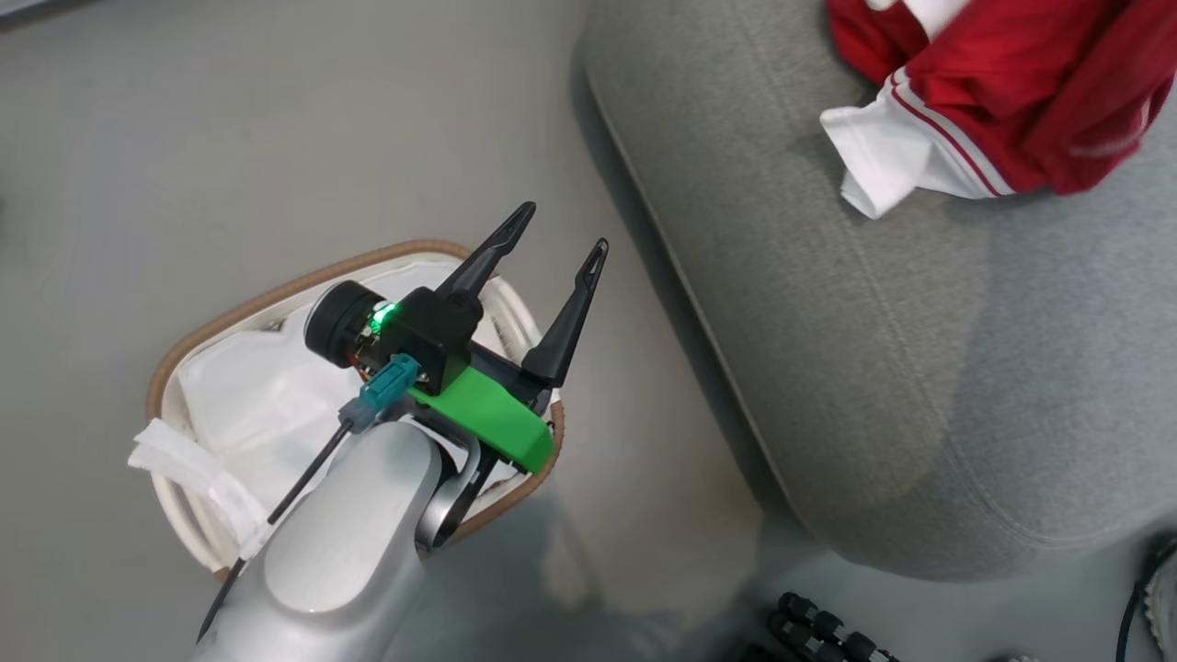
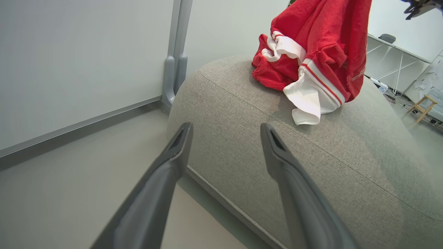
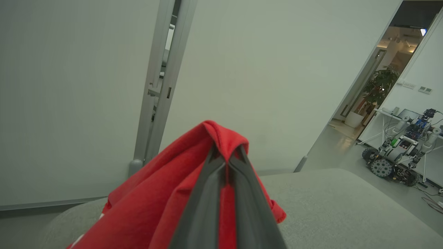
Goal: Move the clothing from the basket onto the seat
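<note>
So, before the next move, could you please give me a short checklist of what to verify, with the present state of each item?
1. The right end effector is shut on the clothing: ok.
2. The lower folds of the clothing rest on the seat: ok.
3. The left end effector is open, holds nothing and is above the basket: ok.
4. The basket has no clothing left: cannot tell; the white liner shows, but the left arm hides part.

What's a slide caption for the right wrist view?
Right claw shut on red clothing, lifted over the grey seat.
</note>
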